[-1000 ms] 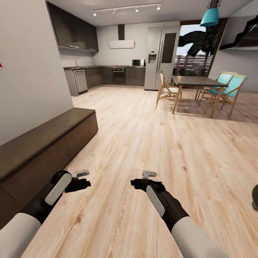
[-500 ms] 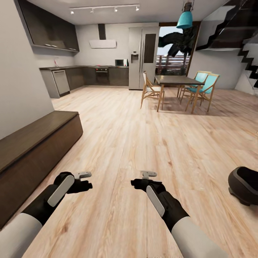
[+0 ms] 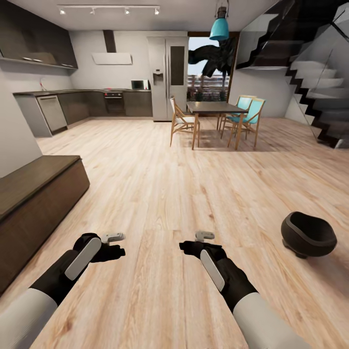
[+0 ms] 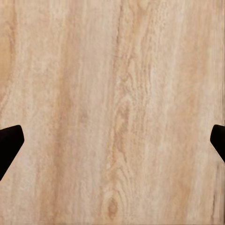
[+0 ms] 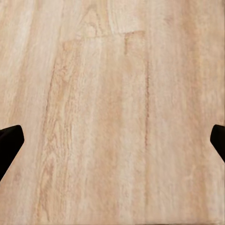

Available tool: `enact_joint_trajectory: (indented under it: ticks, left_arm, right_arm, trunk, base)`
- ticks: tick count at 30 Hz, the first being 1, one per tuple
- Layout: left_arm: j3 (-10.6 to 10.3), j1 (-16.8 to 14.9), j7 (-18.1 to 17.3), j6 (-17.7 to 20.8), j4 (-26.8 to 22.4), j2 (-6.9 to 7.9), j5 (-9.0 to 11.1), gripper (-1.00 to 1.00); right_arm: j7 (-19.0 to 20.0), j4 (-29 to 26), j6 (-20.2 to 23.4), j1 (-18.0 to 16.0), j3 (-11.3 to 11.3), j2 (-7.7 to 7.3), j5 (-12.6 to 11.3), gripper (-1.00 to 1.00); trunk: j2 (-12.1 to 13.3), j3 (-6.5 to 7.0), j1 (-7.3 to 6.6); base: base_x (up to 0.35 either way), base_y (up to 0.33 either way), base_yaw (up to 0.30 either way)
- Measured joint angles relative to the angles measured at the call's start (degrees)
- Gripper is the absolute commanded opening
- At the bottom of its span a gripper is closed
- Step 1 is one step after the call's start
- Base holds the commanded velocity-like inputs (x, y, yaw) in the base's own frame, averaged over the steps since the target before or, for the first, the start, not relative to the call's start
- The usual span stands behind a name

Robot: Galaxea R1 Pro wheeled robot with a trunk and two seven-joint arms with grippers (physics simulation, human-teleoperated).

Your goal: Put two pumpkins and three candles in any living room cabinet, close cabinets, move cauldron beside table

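The black cauldron (image 3: 309, 235) sits upright on the wood floor to my right, mouth up, well right of my right gripper (image 3: 199, 245). The long low dark-brown cabinet (image 3: 39, 194) runs along the wall on my left, its fronts shut as far as I can see. My left gripper (image 3: 110, 246) hangs over bare floor beside the cabinet's end. Both wrist views look straight down at floorboards, with the left gripper (image 4: 112, 145) and the right gripper (image 5: 112, 143) open and holding nothing. The pumpkins, candles and table are out of view.
Open wood floor (image 3: 160, 184) stretches ahead. A dining table (image 3: 215, 109) with wooden and teal chairs stands far ahead, a kitchen counter (image 3: 72, 104) and fridge (image 3: 167, 77) behind it. A staircase (image 3: 320, 92) rises at the far right.
The whole view has swung to the right: the cabinet slid toward the left edge and the cauldron came fully into sight at right. The arms keep the same pose.
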Motion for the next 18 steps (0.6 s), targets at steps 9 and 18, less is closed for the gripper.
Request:
enact_joint_trajectory:
  ticks: [9, 18]
  left_arm:
    - [0.0, 0.0, 0.0, 0.0, 0.1, 0.0, 0.0, 1.0]
    - [-0.2, 0.0, 0.0, 0.0, 0.2, 0.0, 0.0, 1.0]
  right_arm:
    - [0.0, 0.0, 0.0, 0.0, -0.6, -0.02, 0.0, 1.0]
    - [0.0, 0.0, 0.0, 0.0, -0.8, -0.02, 0.0, 1.0]
  trunk:
    - [0.0, 0.0, 0.0]
    - [0.0, 0.0, 0.0]
  base:
    - [0.0, 0.0, -0.29]
    - [0.0, 0.0, -0.29]
